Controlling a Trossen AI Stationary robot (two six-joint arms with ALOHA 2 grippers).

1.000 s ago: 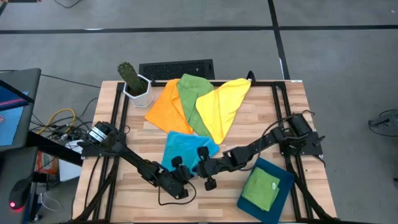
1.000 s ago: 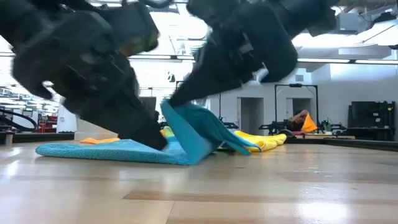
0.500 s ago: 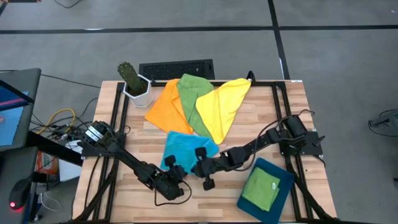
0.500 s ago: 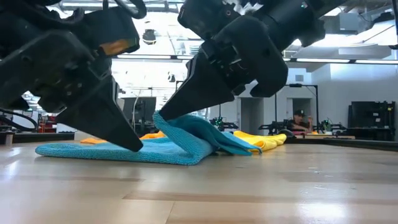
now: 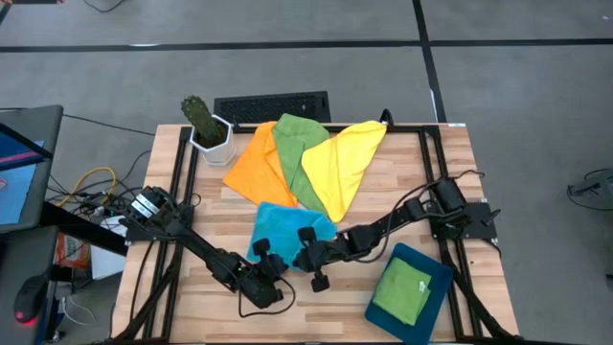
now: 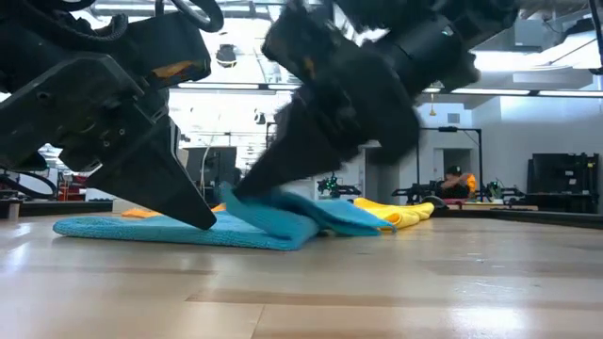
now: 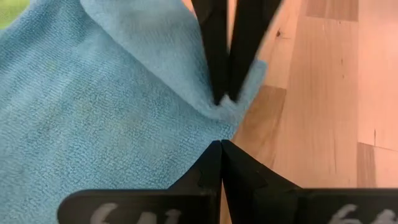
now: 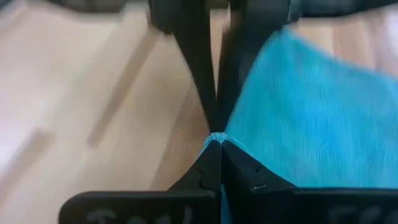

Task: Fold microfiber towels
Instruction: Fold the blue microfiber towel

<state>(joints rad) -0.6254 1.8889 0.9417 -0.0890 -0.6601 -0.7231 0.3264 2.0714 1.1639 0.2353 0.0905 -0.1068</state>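
Step in hand: first fold of the blue towel, which lies on the table around its middle, between the two arms. Left gripper sits at the towel's front corner w/ jaws pressed together, tips on or just beside the cloth edge; no clear pinch seen in the left wrist view. Right gripper has its jaws all but closed, pinching a corner of the blue towel; low view shows that corner carried over the flat part, so a fold is forming. Orange towel, green towel and yellow towel lie overlapped at the table's far side, unfolded. A second green towel rests folded in the tray. Next move, by judgement: lay the lifted corner flat onto the opposite edge, align edges, then let go; the left tips should hold the base down so the cloth doesn't drag.
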